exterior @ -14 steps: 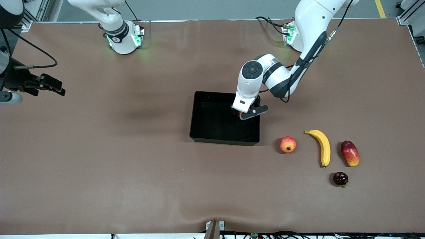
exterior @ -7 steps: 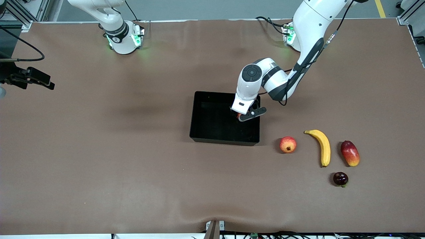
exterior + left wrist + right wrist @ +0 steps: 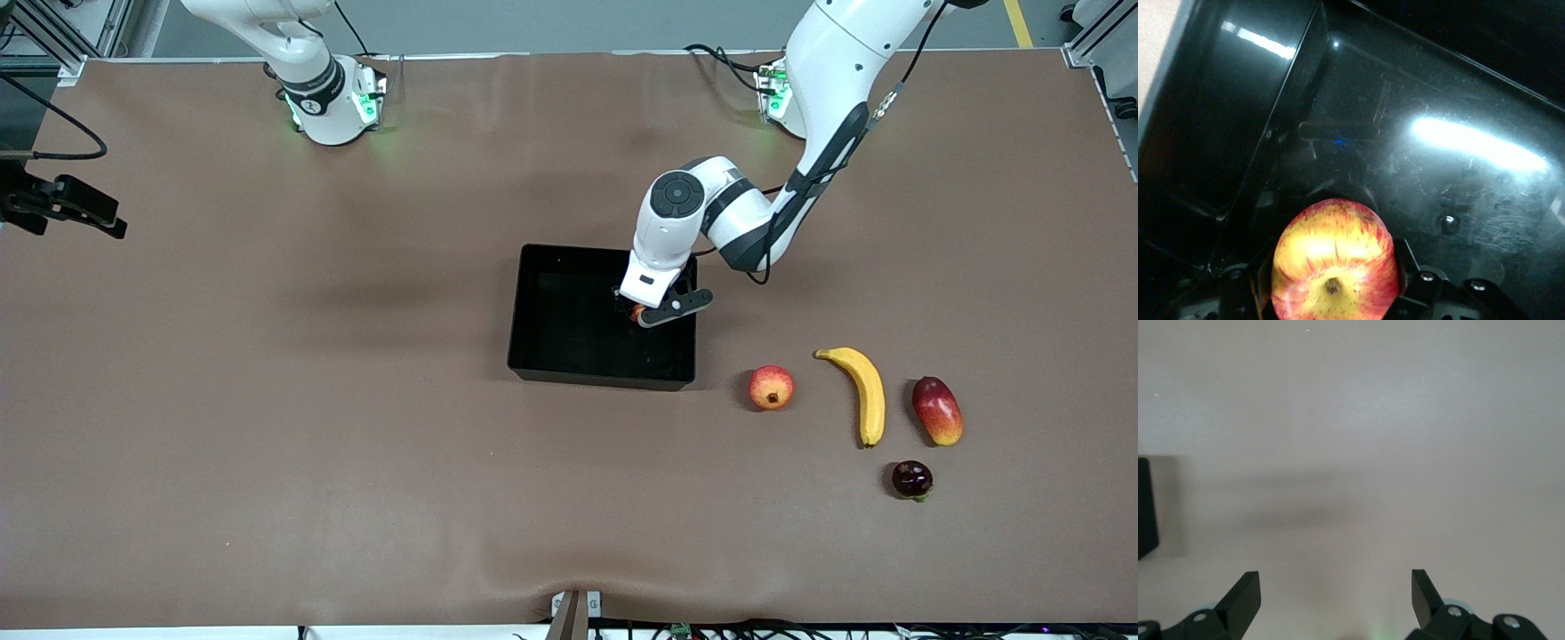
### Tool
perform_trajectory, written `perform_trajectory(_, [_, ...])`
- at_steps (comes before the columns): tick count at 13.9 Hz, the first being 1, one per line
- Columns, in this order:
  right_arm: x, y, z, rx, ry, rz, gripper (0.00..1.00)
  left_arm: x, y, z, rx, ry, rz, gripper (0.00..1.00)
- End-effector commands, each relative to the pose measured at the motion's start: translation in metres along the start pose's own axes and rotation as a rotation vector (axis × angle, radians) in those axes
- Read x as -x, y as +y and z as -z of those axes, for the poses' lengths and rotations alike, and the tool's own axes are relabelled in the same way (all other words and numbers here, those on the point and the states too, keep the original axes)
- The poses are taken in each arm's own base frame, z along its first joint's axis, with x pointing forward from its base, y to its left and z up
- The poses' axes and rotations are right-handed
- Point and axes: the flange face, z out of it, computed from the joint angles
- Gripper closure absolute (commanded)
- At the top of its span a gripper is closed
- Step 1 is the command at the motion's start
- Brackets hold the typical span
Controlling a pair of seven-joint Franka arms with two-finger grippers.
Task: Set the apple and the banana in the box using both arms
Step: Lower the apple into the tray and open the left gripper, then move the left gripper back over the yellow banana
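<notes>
My left gripper [image 3: 653, 311] is down inside the black box [image 3: 533, 356], at the box's end toward the left arm. It is shut on the apple [image 3: 637, 312]. In the left wrist view the red and yellow apple [image 3: 1335, 260] sits between the left gripper's fingers [image 3: 1410, 257], just above the glossy box floor [image 3: 1458, 187]. The yellow banana [image 3: 864, 391] lies on the table toward the left arm's end, nearer the front camera than the box. My right gripper [image 3: 107, 220] is open and empty over the right arm's end of the table; the right wrist view [image 3: 1336, 587] shows bare table under it and part of the black box at the left edge.
An orange-red round fruit with a dark calyx [image 3: 771, 388] lies between box and banana. A red-yellow mango [image 3: 937, 410] lies beside the banana. A dark round fruit [image 3: 912, 479] lies nearer the front camera than both.
My right gripper has drawn back toward the right arm's end of the table. My left gripper has shifted slightly inside the box with the apple still in it.
</notes>
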Motion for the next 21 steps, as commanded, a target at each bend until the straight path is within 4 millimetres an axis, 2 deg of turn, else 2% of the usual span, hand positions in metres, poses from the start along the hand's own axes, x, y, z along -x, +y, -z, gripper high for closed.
perform_trajectory(1, [0.003, 0.008, 0.006, -0.064, -0.001, -0.025, 0.0, -0.001, 0.004, -0.008, 0.016, 0.012, 0.016, 0.87])
perform_trajectory(2, [0.004, 0.008, 0.005, -0.063, -0.004, -0.025, 0.0, -0.001, 0.003, -0.01, 0.013, 0.011, 0.017, 0.71])
perform_trajectory(3, [0.004, 0.008, 0.005, -0.063, -0.005, -0.027, 0.0, -0.001, 0.003, -0.011, 0.013, 0.009, 0.016, 0.32])
perform_trajectory(4, [0.004, 0.008, 0.005, -0.063, -0.005, -0.027, 0.0, -0.001, 0.004, -0.011, 0.013, 0.012, 0.011, 0.0])
perform_trajectory(6, [0.004, 0.008, 0.005, -0.061, -0.005, -0.025, 0.0, -0.006, 0.009, 0.002, 0.012, 0.028, 0.013, 0.0])
perform_trajectory(8, [0.004, 0.008, 0.005, -0.058, -0.004, -0.022, 0.0, -0.018, 0.014, 0.027, -0.001, 0.057, 0.021, 0.0])
perform_trajectory(11, [0.004, 0.012, 0.012, -0.049, 0.01, -0.027, 0.0, -0.043, 0.023, 0.084, -0.048, 0.113, 0.047, 0.0])
perform_trajectory(13, [0.004, 0.013, 0.012, -0.049, 0.01, -0.03, 0.0, -0.066, 0.019, 0.121, -0.076, 0.143, 0.052, 0.0])
perform_trajectory(15, [0.004, 0.012, 0.012, -0.049, 0.012, -0.029, 0.0, -0.1, 0.001, 0.146, -0.09, 0.155, 0.049, 0.0])
perform_trajectory(17, [0.004, 0.013, 0.012, -0.05, 0.01, -0.032, 0.0, -0.133, -0.025, 0.16, -0.091, 0.164, 0.025, 0.0])
perform_trajectory(19, [0.004, 0.011, 0.012, -0.052, 0.013, -0.029, 0.0, -0.161, -0.051, 0.164, -0.101, 0.164, 0.008, 0.0])
perform_trajectory(21, [0.004, 0.012, 0.012, -0.05, 0.013, -0.03, 0.0, -0.195, -0.091, 0.161, -0.126, 0.152, -0.026, 0.0])
